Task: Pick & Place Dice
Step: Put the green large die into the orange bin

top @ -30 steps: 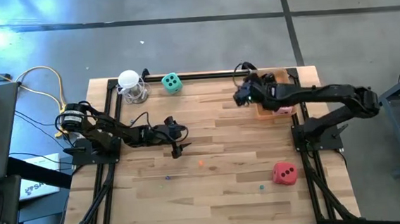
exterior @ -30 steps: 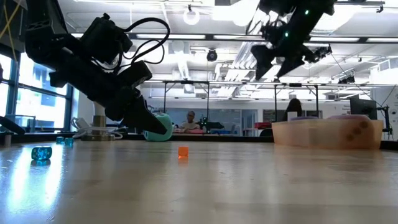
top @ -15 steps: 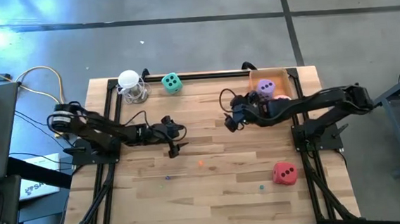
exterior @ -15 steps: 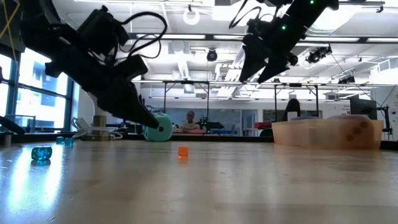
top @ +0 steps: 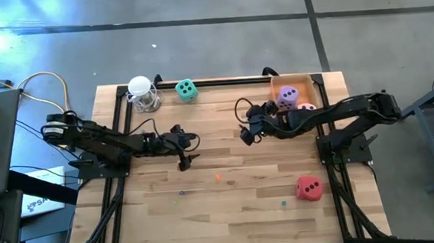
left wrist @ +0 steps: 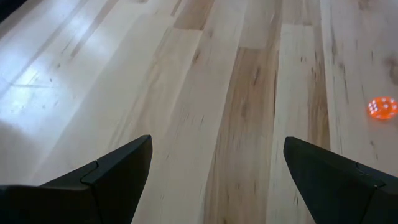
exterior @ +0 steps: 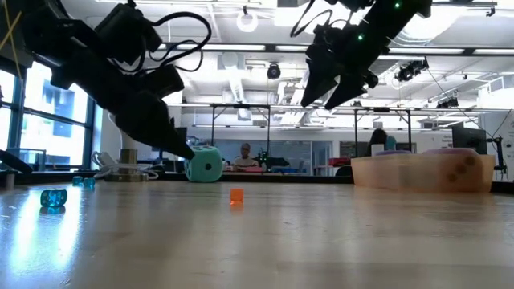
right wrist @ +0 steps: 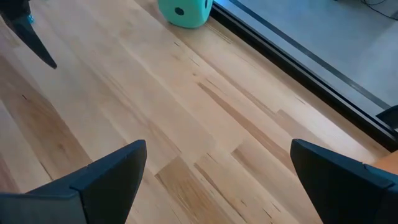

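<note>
The mint green die [top: 186,90] rests on the table by the far edge; the low view [exterior: 203,164] and the right wrist view [right wrist: 185,12] show it too. The purple die [top: 288,96] and the pink die [top: 306,107] lie in the tan box [top: 311,80] at the far right. Near the right front lies the red die [top: 308,187]. My left gripper [top: 182,147] hangs open above the table's middle left, over bare wood [left wrist: 217,180]. My right gripper [top: 245,127] hangs open left of the box, high above the table [exterior: 321,84], nothing between its fingers [right wrist: 217,180].
A white round-topped object [top: 143,94] stands at the far left, beside the green die. Tiny beads lie on the wood: an orange one [top: 218,178] [exterior: 236,196] [left wrist: 382,107] and a blue one [exterior: 54,197]. A black frame edges the table's far side [right wrist: 298,59].
My right gripper has swung from above the box toward the table's left and a little down, turning as it went, and now stands beside the box; the purple die shows uncovered. My left gripper has risen slightly and drawn back toward the left edge. Both stay open.
</note>
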Controlling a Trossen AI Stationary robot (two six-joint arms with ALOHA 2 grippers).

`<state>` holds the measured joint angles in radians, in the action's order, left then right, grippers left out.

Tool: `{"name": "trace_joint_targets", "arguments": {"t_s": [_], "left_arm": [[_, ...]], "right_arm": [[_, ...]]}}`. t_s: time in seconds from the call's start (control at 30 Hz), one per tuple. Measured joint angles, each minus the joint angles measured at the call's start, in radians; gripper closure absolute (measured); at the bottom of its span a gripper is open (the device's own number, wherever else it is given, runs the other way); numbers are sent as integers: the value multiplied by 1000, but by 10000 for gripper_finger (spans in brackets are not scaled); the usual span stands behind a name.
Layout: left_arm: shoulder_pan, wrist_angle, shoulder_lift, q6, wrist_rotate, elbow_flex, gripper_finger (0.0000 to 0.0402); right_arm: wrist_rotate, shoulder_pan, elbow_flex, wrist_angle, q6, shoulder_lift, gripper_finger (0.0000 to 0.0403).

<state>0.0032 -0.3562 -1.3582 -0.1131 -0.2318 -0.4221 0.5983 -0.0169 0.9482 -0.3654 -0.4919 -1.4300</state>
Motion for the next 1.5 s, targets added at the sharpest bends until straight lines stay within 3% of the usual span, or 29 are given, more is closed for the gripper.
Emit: {"name": "trace_joint_targets", "arguments": {"t_s": [0.33,0.57,0.77,0.93,1.17,1.3,1.5], "left_arm": [[0,-3,0,-12,0,0,49],[0,39,72,137,-23,0,49],[4,122,244,196,-164,0,49],[54,198,364,233,-321,0,49],[191,225,407,198,-404,0,49],[298,219,407,282,-344,0,49],[483,44,399,314,-58,0,49]], "right_arm": [[0,-5,0,20,0,0,14],[0,-5,0,22,0,0,14],[0,-7,0,76,42,0,14],[-56,-23,0,240,154,-17,14],[-147,-69,1,421,239,-89,14],[-193,-89,1,445,239,-136,14],[-238,-103,1,453,236,-187,14]]}}
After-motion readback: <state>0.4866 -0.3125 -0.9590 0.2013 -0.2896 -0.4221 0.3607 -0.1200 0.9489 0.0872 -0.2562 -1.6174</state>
